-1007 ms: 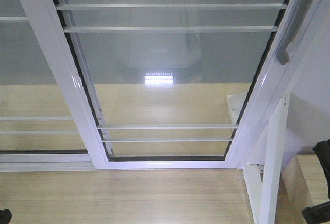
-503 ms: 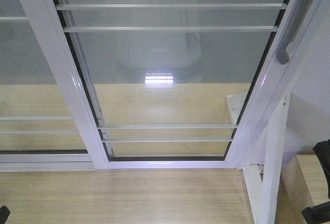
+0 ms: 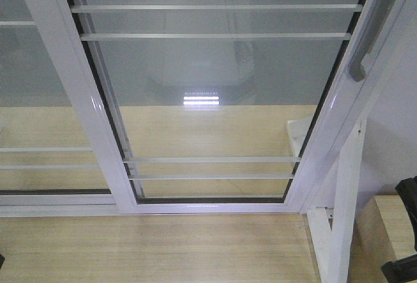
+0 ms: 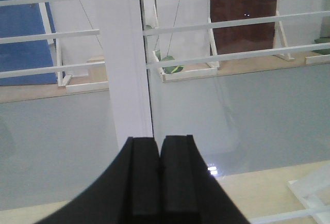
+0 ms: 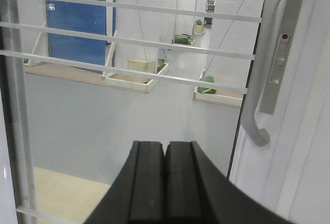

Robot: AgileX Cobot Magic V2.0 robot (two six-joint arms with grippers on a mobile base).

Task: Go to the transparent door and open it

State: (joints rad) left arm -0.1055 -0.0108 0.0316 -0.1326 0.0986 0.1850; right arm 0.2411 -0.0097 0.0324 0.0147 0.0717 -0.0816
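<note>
**Count of items at the doorway**

Barred glass panels: two, namely one transparent door and one handleless panel. Pull handle: one. Bars visible across the door: five, three upper and two lower. Slanted support frame: one. Grippers: two, left gripper and right gripper, two fingers each.

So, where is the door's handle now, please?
The handle is on the transparent door's right stile: upper right in the front view, right of the right gripper in its wrist view.
</note>
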